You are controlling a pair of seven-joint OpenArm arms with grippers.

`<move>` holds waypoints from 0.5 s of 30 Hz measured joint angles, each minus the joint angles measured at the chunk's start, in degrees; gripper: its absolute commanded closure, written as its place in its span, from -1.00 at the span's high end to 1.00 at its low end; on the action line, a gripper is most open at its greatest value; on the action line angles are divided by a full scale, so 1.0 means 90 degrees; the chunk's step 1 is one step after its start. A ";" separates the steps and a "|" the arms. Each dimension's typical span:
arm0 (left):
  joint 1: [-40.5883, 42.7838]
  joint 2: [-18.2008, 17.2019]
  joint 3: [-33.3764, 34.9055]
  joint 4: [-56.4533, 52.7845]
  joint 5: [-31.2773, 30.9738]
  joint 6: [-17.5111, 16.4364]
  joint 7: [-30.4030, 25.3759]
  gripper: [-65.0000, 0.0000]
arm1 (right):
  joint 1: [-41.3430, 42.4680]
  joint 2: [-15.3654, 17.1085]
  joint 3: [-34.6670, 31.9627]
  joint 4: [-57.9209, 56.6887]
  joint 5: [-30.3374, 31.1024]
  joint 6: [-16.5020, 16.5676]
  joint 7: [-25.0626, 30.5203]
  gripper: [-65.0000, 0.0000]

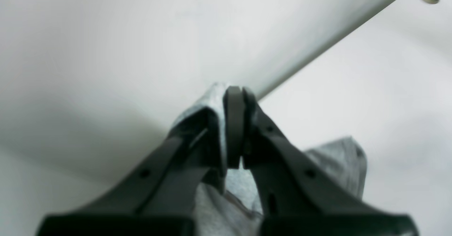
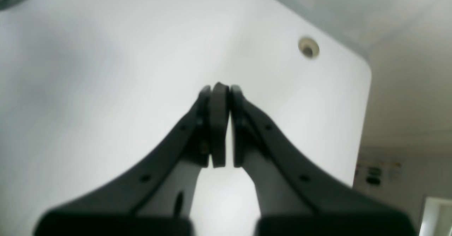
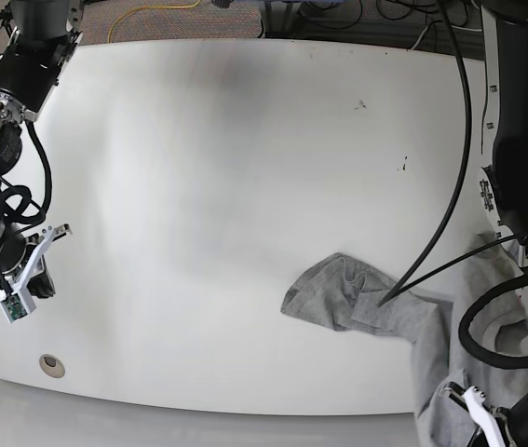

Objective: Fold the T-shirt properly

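We see the T-shirt (image 3: 403, 321) crumpled at the near right of the white table (image 3: 226, 186), draping over its near edge. Our left gripper (image 1: 235, 123) is clenched on a fold of the grey cloth. Our right gripper (image 2: 220, 123) is clenched on nothing, above bare tabletop at the left.

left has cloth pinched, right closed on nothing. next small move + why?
Probably draw the left gripper, shut on an edge of the T-shirt, in over the table. The grey cloth lies crumpled at the near edge, part hanging off it, so nothing is flat enough to fold. The right gripper is shut on nothing, away from the cloth.
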 measured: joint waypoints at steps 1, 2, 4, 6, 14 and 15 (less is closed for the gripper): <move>-0.0124 0.0083 0.0109 0.0083 -0.0036 -0.0049 0.0015 -1.00 | -0.0053 -0.0012 0.0010 -0.0002 0.0000 0.0000 0.0005 -0.94; -0.0253 0.0151 0.0165 0.0131 -0.0027 -0.0046 0.0005 -1.00 | -0.0095 -0.0019 0.0017 -0.0002 0.0022 -0.0002 0.0010 -0.94; -0.0605 0.0376 0.0384 0.0138 -0.0049 -0.0044 -0.0027 -1.00 | -0.0194 -0.0078 0.0085 0.0000 0.0070 -0.0002 0.0039 -0.94; -0.0894 0.0602 0.0539 0.0087 -0.0053 -0.0049 -0.0078 -1.00 | -0.0279 -0.0182 0.0221 0.0002 0.0090 -0.0002 0.0046 -0.94; -0.1880 0.1712 0.0687 -0.0758 -0.0078 -0.0046 -0.0046 -1.00 | -0.0738 -0.0277 0.0634 0.0209 0.0015 0.0000 0.0012 -0.94; -0.2033 0.1889 0.0656 -0.0974 -0.0056 -0.0051 -0.0041 -1.00 | -0.0733 -0.0270 0.0658 0.0209 0.0010 0.0000 0.0002 -0.94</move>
